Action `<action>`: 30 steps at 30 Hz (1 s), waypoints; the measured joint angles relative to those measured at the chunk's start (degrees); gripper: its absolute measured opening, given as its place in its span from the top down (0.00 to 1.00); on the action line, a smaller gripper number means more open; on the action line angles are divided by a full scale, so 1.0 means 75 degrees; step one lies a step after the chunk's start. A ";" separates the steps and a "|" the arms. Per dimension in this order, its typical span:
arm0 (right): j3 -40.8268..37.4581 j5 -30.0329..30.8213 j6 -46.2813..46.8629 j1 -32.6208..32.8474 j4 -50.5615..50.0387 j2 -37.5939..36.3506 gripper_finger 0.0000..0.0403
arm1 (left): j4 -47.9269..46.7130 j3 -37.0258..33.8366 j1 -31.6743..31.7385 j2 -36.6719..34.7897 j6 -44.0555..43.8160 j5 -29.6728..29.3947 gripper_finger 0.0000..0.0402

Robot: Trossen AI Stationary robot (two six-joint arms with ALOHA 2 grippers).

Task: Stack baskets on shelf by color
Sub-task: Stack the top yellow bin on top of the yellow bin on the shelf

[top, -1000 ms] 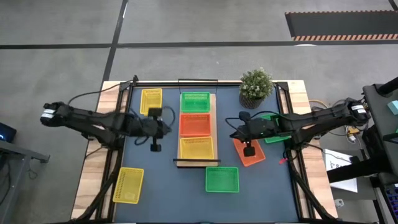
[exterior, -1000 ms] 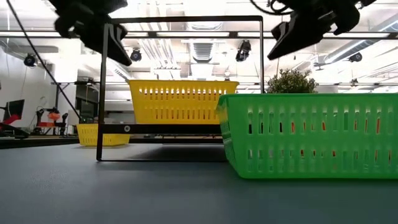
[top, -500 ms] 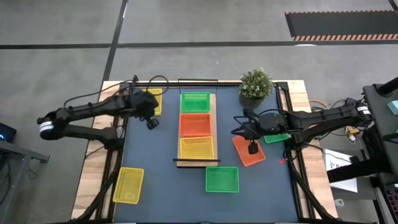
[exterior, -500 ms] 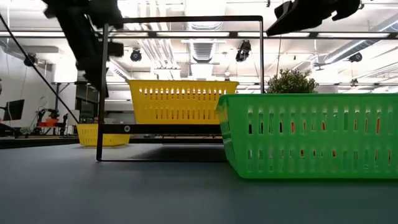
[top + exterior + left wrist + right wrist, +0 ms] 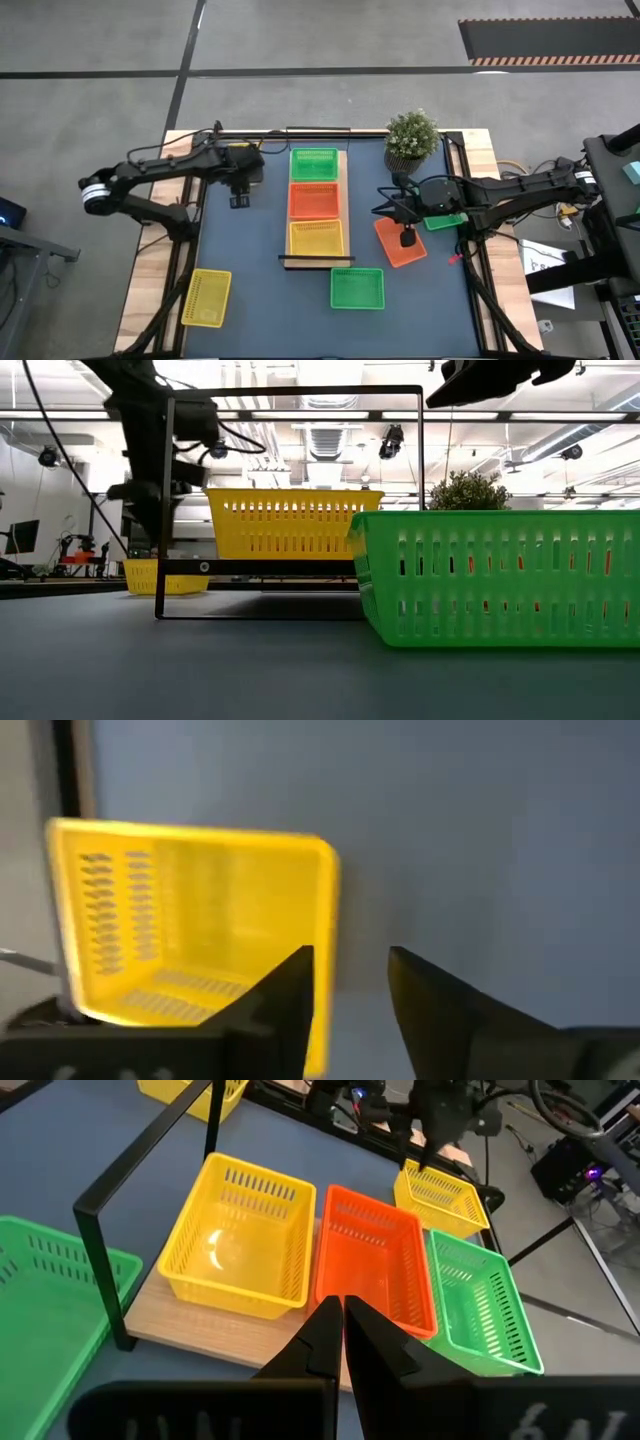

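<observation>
Three baskets already sit in a row on the shelf [image 5: 342, 205]: a green one [image 5: 314, 164] at the far end, a red-orange one [image 5: 314, 201] in the middle and a yellow one [image 5: 316, 238] at the near end. More lie loose on the surface [image 5: 260, 290].

The left gripper [image 5: 239, 199] hovers at the near end of the loose yellow basket [image 5: 243, 157] in the far-left corner, its fingers apart. In the left wrist view that basket's rim [image 5: 325, 910] lies directly ahead of the fingertips, in line with one of them, and its long axis runs away from the gripper, parallel to the shelf. This arm is clearly the nearer one to it, so the next move looks like a short reach forward onto that end wall.

The right gripper [image 5: 406, 239] hangs over a loose red-orange basket [image 5: 398, 248] on the right of the shelf, its fingers closed together on nothing. A green basket [image 5: 440, 218] lies just beyond it, partly under the arm. Another green basket [image 5: 357, 288] rests past the shelf's near end, and a second loose yellow one [image 5: 205, 297] is in the near-left corner. A potted plant [image 5: 411, 140] stands in the far-right corner.
</observation>
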 joint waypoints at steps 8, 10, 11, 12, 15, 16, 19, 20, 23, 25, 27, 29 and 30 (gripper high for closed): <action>0.0000 0.0000 0.0035 0.0000 -0.0085 -0.0011 0.98 | 0.0602 0.0000 0.0071 0.0785 0.0078 -0.0052 0.67; 0.0000 0.0000 0.0035 0.0000 -0.0089 -0.0011 0.98 | 0.0662 0.0000 0.0091 0.0972 -0.0016 -0.0072 0.67; 0.0000 -0.0002 0.0035 0.0000 -0.0092 -0.0011 0.98 | 0.0692 0.0000 0.0100 0.1053 -0.0016 -0.0072 0.67; 0.0000 -0.0003 0.0040 0.0000 -0.0098 -0.0011 0.98 | 0.0737 0.0000 0.0108 0.1145 -0.0016 -0.0072 0.67; 0.0000 -0.0003 0.0064 0.0003 -0.0115 -0.0011 0.98 | 0.0972 -0.0006 0.0111 0.1389 -0.0015 -0.0075 0.67; 0.0000 -0.0003 0.0068 0.0003 -0.0123 -0.0011 0.98 | 0.1025 -0.0006 0.0111 0.1448 -0.0012 -0.0075 0.67; 0.0000 -0.0003 0.0145 0.0003 -0.0161 -0.0011 0.98 | 0.1028 -0.0006 0.0108 0.1584 0.0025 -0.0076 0.70; 0.0000 -0.0003 0.0146 0.0003 -0.0160 -0.0011 0.98 | 0.1021 -0.0009 0.0099 0.1602 0.0048 -0.0088 0.72; -0.0001 -0.0003 0.0143 0.0003 -0.0161 -0.0011 0.98 | 0.0983 -0.0015 0.0073 0.1546 0.0108 -0.0219 0.87; -0.0003 -0.0003 0.0142 0.0003 -0.0163 -0.0011 0.98 | 0.0899 -0.0015 0.0026 0.1422 0.0169 -0.0383 0.96; -0.0009 -0.0003 0.0140 0.0003 -0.0172 -0.0011 0.98 | 0.0707 0.0032 -0.0120 0.1247 0.0106 -0.1032 0.98; -0.0009 -0.0003 0.0135 0.0003 -0.0188 -0.0011 0.98 | 0.0382 0.0192 -0.0400 0.1032 0.0074 -0.1915 0.99; -0.0009 -0.0003 0.0124 0.0003 -0.0195 -0.0011 0.98 | 0.0149 0.0307 -0.0550 0.0902 0.0066 -0.2257 0.99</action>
